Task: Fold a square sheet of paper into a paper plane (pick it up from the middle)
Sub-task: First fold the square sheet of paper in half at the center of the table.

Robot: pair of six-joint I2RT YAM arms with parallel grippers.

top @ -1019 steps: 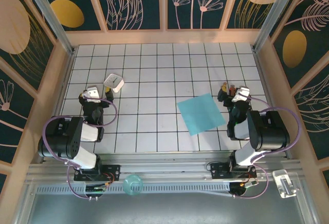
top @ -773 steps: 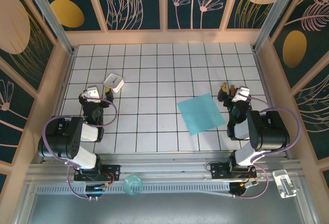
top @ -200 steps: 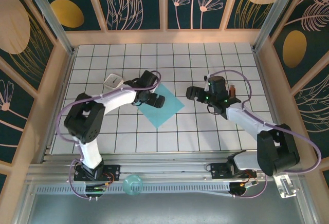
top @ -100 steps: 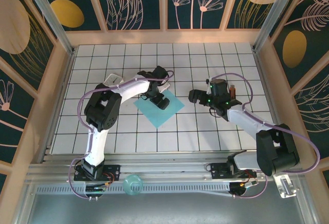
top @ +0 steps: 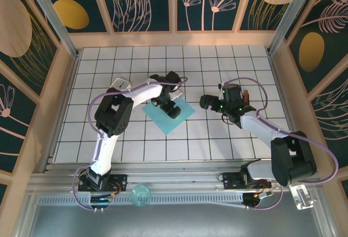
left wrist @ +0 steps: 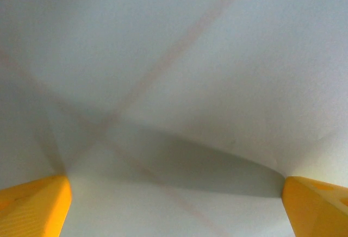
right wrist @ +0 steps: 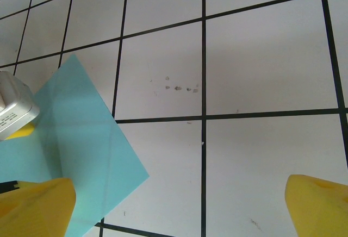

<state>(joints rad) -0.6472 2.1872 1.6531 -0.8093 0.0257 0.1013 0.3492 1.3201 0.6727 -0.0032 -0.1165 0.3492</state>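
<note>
The square sheet of paper (top: 165,120) lies flat near the middle of the desk (top: 217,139), slightly toward 9 o'clock. The left gripper (top: 173,108) sits low over it, fingers spread wide. The right gripper (top: 206,101), equally spread, hovers at the sheet's 3 o'clock, apart from it.

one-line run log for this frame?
left gripper: open, low over middle of square sheet of paper | right gripper: open, above table by sheet's corner | sheet: unfolded

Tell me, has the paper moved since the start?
Yes. The paper has slid left across the table grid, from the right side to the middle.
</note>
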